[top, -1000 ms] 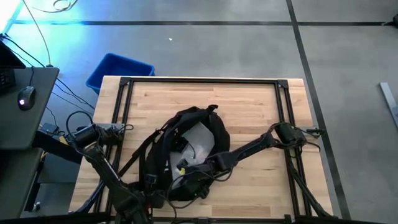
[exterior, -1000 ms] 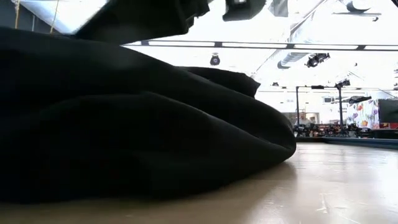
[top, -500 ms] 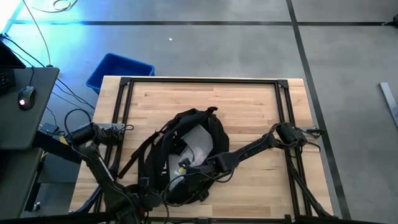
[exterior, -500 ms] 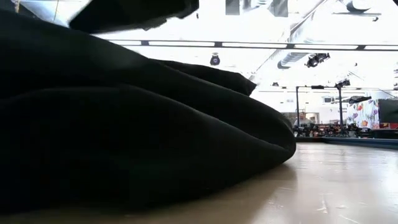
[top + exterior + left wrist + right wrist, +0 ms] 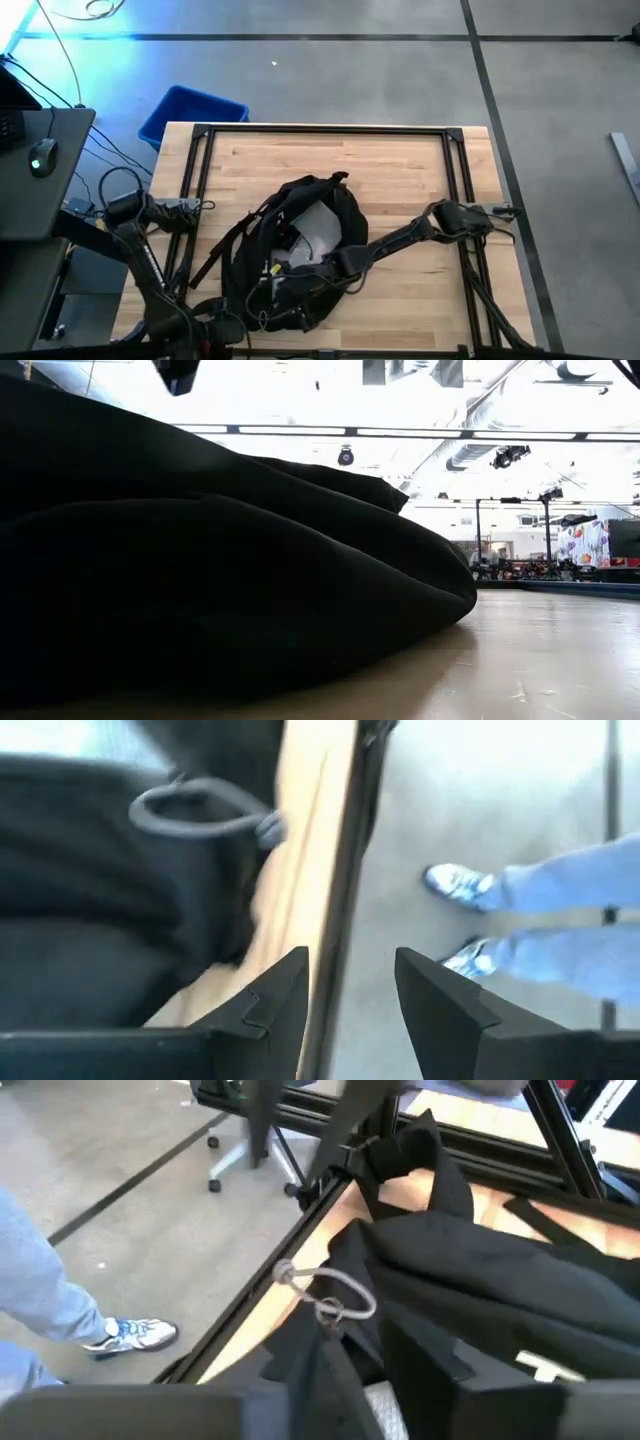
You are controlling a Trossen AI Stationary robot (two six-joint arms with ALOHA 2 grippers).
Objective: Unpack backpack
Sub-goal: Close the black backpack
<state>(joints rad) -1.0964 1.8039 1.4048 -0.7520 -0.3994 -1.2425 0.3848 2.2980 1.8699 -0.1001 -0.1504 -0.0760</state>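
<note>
— What sort of place is this?
— A lab hall: polished concrete floor (image 5: 350,80), a framed wooden table (image 5: 400,160), a computer desk (image 5: 30,170) at nine o'clock, strip lights (image 5: 400,432) overhead.

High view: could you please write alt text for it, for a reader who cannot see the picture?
A black backpack lies open on a light wooden table, seen from straight above, with something pale showing inside. The right hand reaches into its near part, while the left hand sits at the table's near edge beside the straps. A blue bin stands on the floor beyond the table.
</note>
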